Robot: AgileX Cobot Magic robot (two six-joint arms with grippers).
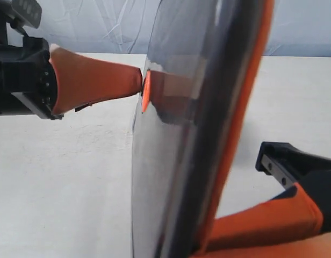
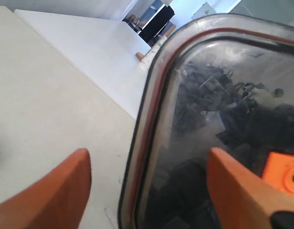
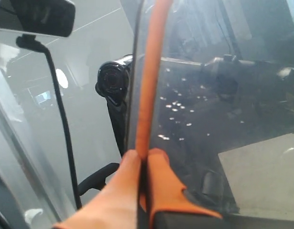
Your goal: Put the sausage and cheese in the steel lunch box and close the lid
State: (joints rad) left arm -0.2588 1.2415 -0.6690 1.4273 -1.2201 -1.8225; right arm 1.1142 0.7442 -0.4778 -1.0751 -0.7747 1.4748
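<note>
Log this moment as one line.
lid: upright | right end effector: shut on lid rim | left end effector: open, near orange tab

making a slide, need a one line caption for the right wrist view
Right gripper clamped on the rim of the dark lid, jaws shut either side of its orange seal.

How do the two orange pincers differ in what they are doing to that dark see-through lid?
The right pincer is shut on the lid, pinching its rim between both fingers; the left pincer is open, fingers spread wide. The right pincer grips the lid's low edge, while the left pincer has one fingertip seemingly against the lid's face by the orange valve tab. Both have orange fingers.
</note>
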